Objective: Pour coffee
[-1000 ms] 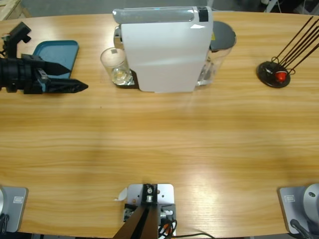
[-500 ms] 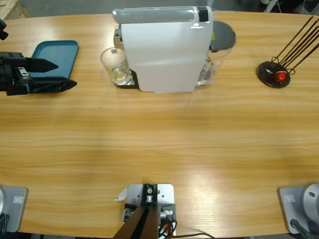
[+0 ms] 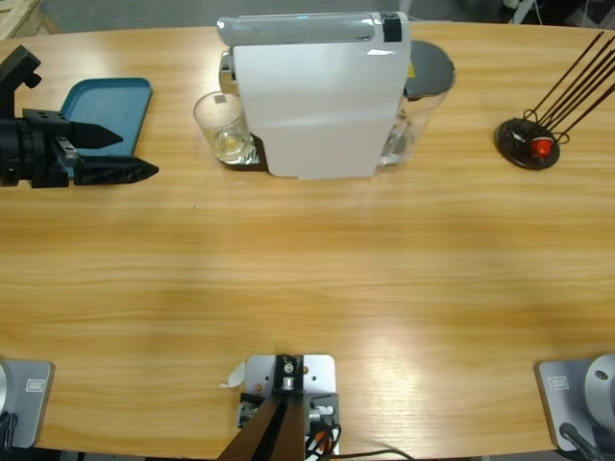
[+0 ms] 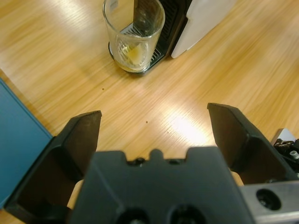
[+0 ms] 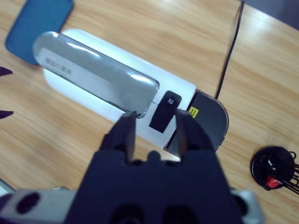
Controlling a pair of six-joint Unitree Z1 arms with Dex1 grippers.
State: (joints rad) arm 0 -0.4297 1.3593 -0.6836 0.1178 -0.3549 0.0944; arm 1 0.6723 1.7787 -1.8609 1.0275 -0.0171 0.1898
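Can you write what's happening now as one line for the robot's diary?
left gripper: open, empty, facing glass | glass: on coffee machine tray | right gripper: open, above machine

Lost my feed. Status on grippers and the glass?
Left gripper open, empty, short of the glass. Right gripper above the coffee machine, jaws slightly apart, empty. Glass on drip tray, thin liquid film. Path clear.

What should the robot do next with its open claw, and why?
Probably slide the left gripper toward the glass so its open jaws come around it. The glass stands on the drip tray under the white coffee machine with a little liquid at the bottom, and the gripper is apart from it and holds nothing.
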